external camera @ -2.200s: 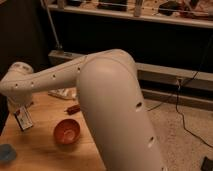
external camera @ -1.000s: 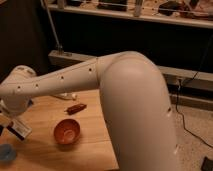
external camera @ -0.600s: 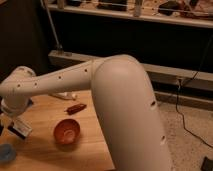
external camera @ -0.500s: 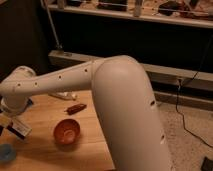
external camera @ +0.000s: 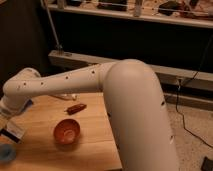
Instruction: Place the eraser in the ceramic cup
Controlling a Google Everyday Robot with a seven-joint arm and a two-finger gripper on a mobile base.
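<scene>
My gripper [external camera: 7, 122] is at the far left edge of the camera view, at the end of the long white arm [external camera: 75, 80] that reaches across the table. It is shut on the eraser [external camera: 13, 131], a flat block with a white face and dark sides that hangs tilted just below it. The ceramic cup [external camera: 5, 152], small and pale blue, stands in the bottom-left corner, directly under and slightly left of the eraser, with a small gap between them. The frame edge cuts off part of the cup.
A red-orange bowl [external camera: 67, 131] sits on the wooden table [external camera: 95, 145], right of the cup. A small reddish-brown object [external camera: 76, 108] lies behind the bowl. A blue patch [external camera: 28, 104] shows under the arm. Beyond the table's right edge is speckled floor with a black cable [external camera: 187, 120].
The gripper, with the eraser in it, has shifted a little left and down, closer to the cup. The bowl and the cup have stayed put.
</scene>
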